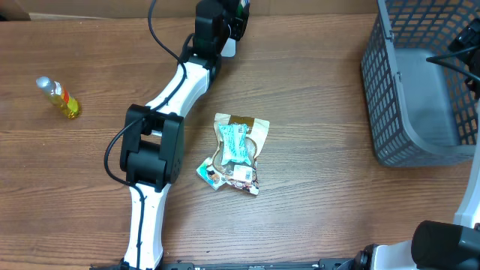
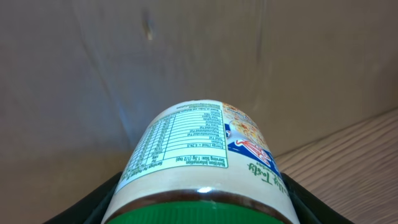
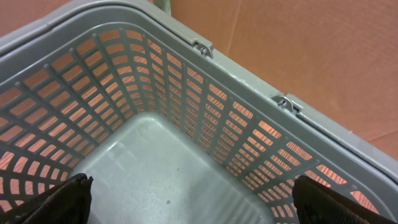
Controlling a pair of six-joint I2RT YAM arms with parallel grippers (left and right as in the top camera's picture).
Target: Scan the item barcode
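Green-capped jar (image 2: 200, 163), nutrition label (image 2: 179, 142) up, seemingly pinched by left gripper (image 2: 199, 211); right gripper (image 3: 193, 202) spread.

The left arm (image 1: 161, 142) lies diagonally across the tabletop (image 1: 330, 202), barring passage from left to centre. Packets (image 1: 234, 154) lie just beside it. Bare tabletop runs between packets and basket (image 1: 390, 97). The held jar (image 2: 199, 155) is near a cardboard wall (image 2: 186, 56). A small bottle (image 1: 58, 97) stands well apart at left.
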